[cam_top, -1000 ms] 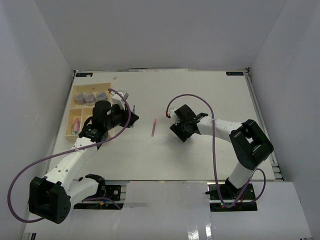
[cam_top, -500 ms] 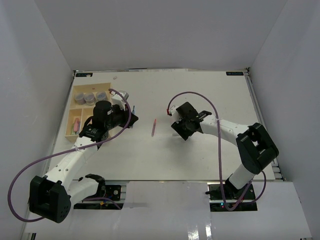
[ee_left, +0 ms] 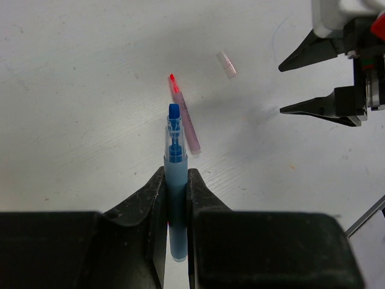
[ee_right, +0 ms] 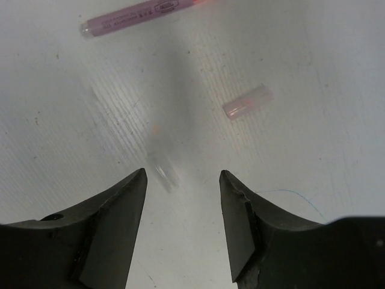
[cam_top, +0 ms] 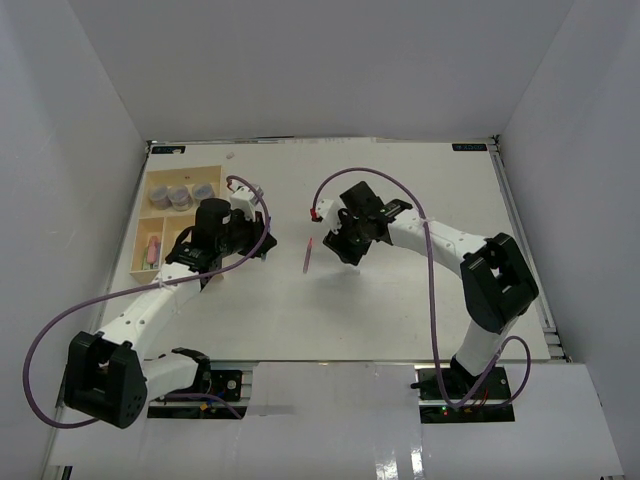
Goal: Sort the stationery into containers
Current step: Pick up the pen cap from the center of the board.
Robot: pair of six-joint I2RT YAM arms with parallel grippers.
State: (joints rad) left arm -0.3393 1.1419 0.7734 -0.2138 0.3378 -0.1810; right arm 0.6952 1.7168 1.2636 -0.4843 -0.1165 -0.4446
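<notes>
Stationery: one blue marker (ee_left: 175,150) is in a grip. A pink marker (ee_left: 185,117) and a pink cap (ee_left: 227,64) lie loose on the desk (cam_top: 400,310), and the rest sits in the tray (cam_top: 163,180).
Tray: at the desk's left edge, to the left of the left end effector (ee_left: 175,174).
Pots (cam_top: 179,197): three grey-purple ones in a row in the tray's long far section.
Pink pen (cam_top: 152,250): lies in a smaller near section of the tray.
Left end effector: clamped narrow on the blue marker's barrel. The uncapped blue tip sticks out ahead of the fingertips.
Pink marker: flat on the desk just ahead of the left end effector, slightly right of the blue tip, with its red tip pointing away. It lies between the two end effectors.
Pink cap: alone on the desk beyond the pink marker's tip, apart from it, and ahead and to the right of the right end effector (ee_right: 183,173).
Clear piece (ee_right: 163,171): small, on the desk between the right fingertips, too blurred to name.
Right end effector: jaws stand moderately apart and grip nothing. It hovers near the pink cap, its tips aimed toward the pink marker.
</notes>
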